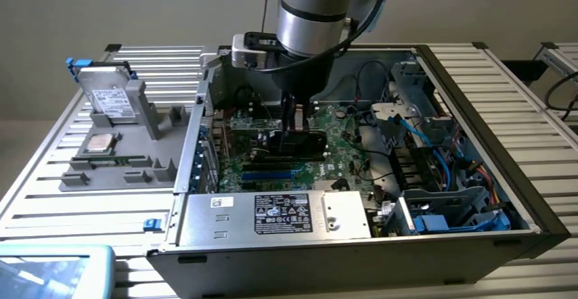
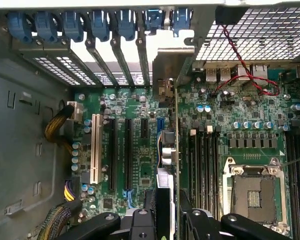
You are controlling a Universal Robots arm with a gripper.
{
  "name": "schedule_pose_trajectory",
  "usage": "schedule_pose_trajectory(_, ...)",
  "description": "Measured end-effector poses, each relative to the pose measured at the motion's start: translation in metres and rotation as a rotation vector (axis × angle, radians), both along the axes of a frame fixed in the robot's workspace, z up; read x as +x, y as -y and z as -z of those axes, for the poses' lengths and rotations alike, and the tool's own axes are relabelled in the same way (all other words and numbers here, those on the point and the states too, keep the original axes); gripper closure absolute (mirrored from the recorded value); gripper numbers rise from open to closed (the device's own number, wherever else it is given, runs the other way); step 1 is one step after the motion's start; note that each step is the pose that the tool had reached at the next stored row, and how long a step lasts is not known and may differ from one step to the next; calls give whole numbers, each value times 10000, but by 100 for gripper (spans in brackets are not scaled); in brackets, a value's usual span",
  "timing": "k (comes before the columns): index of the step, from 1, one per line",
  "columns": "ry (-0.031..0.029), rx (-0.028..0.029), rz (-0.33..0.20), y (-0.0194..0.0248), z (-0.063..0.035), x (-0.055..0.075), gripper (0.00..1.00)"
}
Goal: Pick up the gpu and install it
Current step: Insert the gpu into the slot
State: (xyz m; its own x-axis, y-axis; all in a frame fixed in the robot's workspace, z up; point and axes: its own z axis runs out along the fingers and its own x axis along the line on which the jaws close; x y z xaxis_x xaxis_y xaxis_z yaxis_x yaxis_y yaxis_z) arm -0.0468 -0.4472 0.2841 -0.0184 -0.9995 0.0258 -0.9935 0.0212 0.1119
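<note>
Slatted aluminium tabletop (image 1: 54,197) runs under everything. At the exterior view's left, a grey tray (image 1: 118,170) carries an upright hard drive (image 1: 113,99) and a flat square chip (image 1: 99,143) in front of it. Just beside the tray lies an open computer case (image 1: 361,272), with a labelled power supply (image 1: 280,214) along its near wall.

The silver arm (image 1: 312,8) comes down into the middle of the case, and the gripper (image 1: 294,120) is clamped on the gpu (image 1: 302,145), which stands on edge low over the green motherboard (image 1: 339,150). I cannot tell whether the card is seated.

In the wrist view, the gripper (image 2: 167,212) pinches the gpu (image 2: 168,150) from both sides. The card runs edge-on between the expansion slots, among them a white slot (image 2: 95,147), and the memory slots, with the processor socket (image 2: 252,192) beyond. Its metal bracket (image 2: 170,65) sits at the row of slot covers.

Blue cables (image 1: 451,160) fill the case toward the exterior view's right.
</note>
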Motion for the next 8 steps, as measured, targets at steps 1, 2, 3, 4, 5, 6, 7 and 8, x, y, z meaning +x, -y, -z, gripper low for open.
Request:
schedule_pose_trajectory(1, 0, 3, 14, 13, 17, -17, 72)
schedule_pose_trajectory(2, -1, 1, 22, 18, 28, -20, 72)
schedule_pose_trajectory(3, -1, 3, 30, 19, 42, -22, 72)
schedule_pose_trajectory(4, -1, 2, 39, 20, 58, -26, 72)
schedule_pose_trajectory(5, -1, 1, 42, 25, 68, -27, 72)
schedule_pose_trajectory(6, -2, 6, 41, 39, 72, -28, 72)
schedule_pose_trajectory(7, 0, 12, 42, 43, 79, -29, 72)
schedule_pose_trajectory(8, 5, 12, 43, 44, 82, -29, 72)
